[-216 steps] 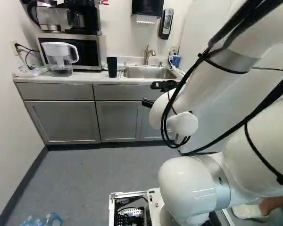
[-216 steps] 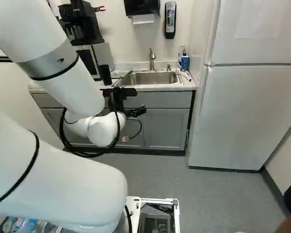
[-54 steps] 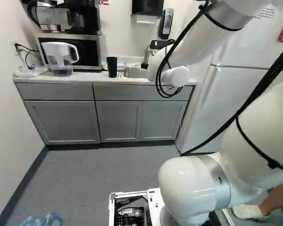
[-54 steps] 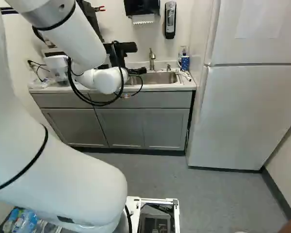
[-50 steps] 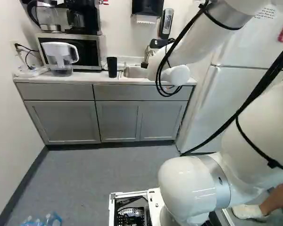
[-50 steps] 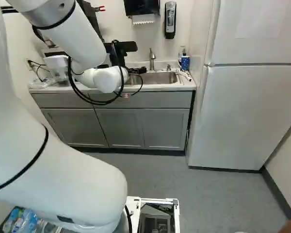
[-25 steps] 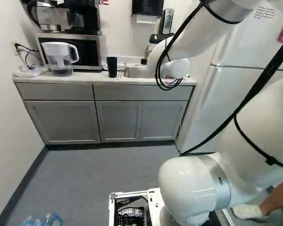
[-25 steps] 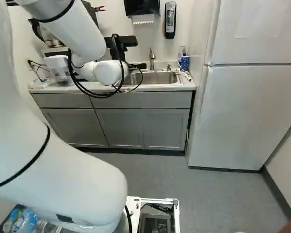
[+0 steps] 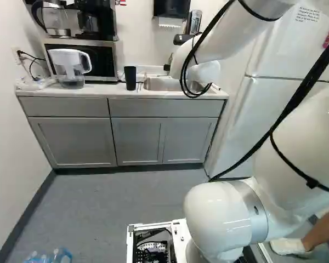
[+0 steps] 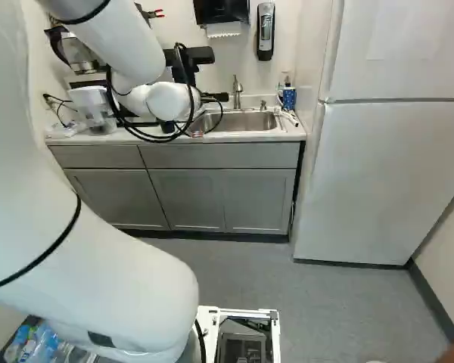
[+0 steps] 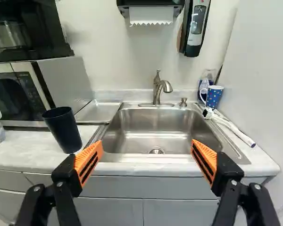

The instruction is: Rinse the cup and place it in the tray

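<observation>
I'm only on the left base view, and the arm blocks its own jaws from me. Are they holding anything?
Observer: No. In the wrist view the jaws stand wide apart, with nothing gripped between them.
Operator: Okay. I see the black cup, but not what's on the tray behind it. Anything?
Observer: Nothing shows on it in the wrist view. It lies between the microwave and the sink.
Operator: And past the sink, where the arm covers my view?
Observer: A blue spotted mug stands there, at the side away from the black cup, with a white-handled brush near it.
</observation>
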